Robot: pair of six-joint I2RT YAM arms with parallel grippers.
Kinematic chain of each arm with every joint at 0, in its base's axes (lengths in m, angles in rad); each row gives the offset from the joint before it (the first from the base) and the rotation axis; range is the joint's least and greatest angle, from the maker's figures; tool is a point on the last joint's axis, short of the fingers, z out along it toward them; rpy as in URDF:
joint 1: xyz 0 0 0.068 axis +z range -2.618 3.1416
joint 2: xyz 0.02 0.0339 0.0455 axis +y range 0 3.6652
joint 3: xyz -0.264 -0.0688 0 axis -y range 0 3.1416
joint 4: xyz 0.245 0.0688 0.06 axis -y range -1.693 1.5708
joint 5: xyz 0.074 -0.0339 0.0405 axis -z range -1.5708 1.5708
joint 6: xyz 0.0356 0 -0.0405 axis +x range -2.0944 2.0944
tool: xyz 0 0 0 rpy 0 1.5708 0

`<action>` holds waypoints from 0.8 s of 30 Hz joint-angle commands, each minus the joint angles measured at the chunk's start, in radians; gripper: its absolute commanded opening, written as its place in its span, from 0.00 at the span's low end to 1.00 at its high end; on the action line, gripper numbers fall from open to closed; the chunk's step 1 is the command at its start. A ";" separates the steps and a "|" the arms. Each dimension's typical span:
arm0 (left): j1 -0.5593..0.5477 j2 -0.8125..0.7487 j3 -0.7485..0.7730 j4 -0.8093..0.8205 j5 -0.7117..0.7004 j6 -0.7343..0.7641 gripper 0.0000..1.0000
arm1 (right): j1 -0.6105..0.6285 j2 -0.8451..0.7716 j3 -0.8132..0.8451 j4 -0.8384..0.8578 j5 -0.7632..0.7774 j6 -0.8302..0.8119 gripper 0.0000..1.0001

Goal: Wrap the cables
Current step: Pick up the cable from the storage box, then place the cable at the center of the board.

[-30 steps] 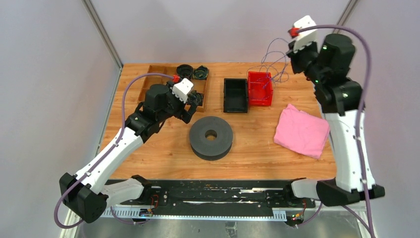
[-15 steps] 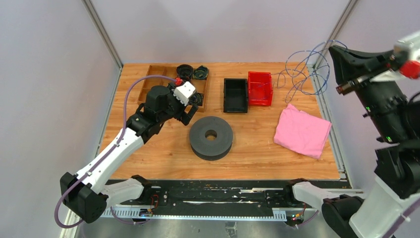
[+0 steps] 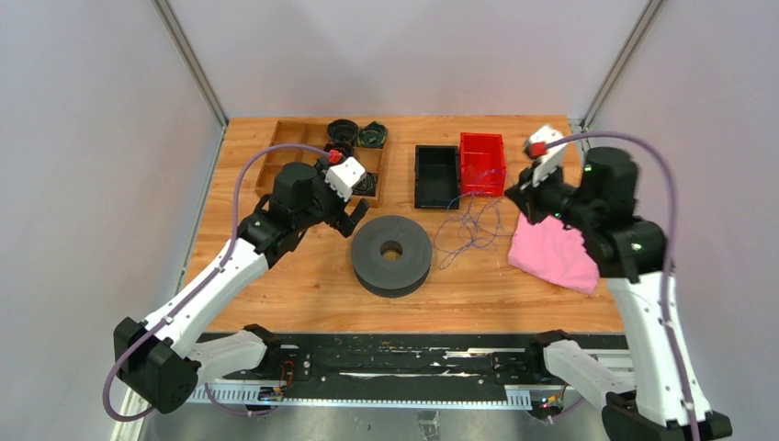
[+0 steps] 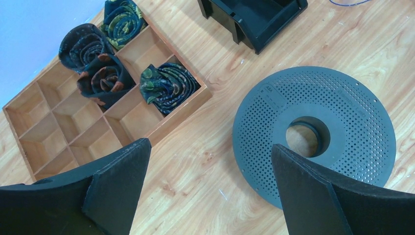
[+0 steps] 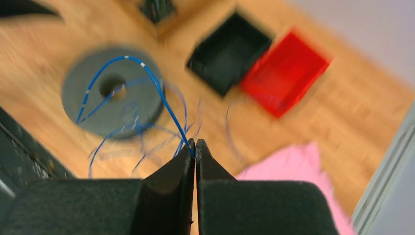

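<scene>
The right fingers (image 5: 169,186) pinch the blue cables (image 5: 162,95), loops hanging beside the grey spool (image 3: 392,254). The left fingers (image 4: 117,186) gape wide, empty.

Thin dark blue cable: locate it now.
Top view, right of centre: the cable hangs between grey perforated spool and pink cloth, pinched in the right tool.

Pale grey walls (image 3: 395,55) at the back and on both sides, plain and smooth. Two thin metal posts (image 3: 189,66) slanting up from the far corners of a light brown wooden table (image 3: 478,294). A black strip (image 3: 413,360) along the near edge. Below that, something shiny and grey (image 3: 367,424), maybe a floor or a shelf. Soft, even light, with only faint shadows.
</scene>
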 commanded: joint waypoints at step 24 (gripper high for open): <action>0.007 -0.032 -0.056 0.066 0.031 0.032 0.98 | 0.009 0.223 -0.487 0.040 0.333 -0.239 0.66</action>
